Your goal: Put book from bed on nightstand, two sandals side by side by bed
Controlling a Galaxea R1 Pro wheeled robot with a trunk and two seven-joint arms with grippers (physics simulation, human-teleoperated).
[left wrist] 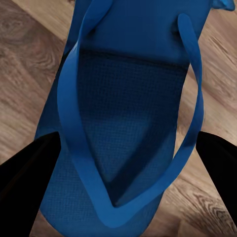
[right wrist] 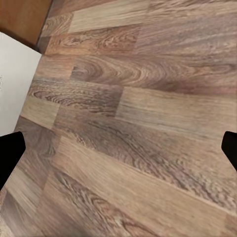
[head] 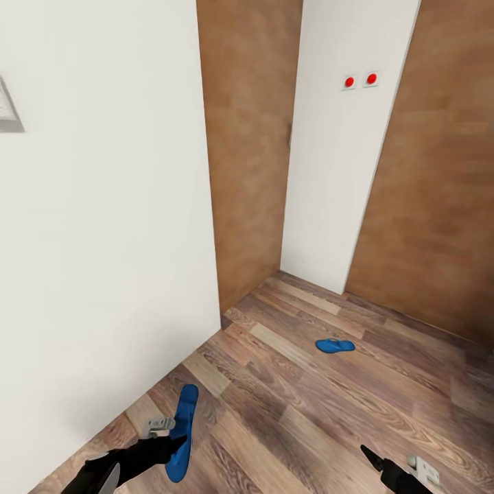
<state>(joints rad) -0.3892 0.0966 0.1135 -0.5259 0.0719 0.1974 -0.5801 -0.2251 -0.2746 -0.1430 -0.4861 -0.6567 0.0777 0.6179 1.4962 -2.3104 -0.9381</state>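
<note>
Blue thong-strapped sandal [left wrist: 123, 123] between claw fingers [left wrist: 22, 182]

Near sandal [head: 182, 432] partly covered by left gripper [head: 180, 442], toe and heel cropped in left wrist view, right gripper [head: 370, 458] cropped at frame bottom, wall plate [head: 8, 110] cut by left edge.

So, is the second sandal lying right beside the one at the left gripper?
No, in the head view the far sandal lies well apart from the near sandal at the left gripper.
</note>
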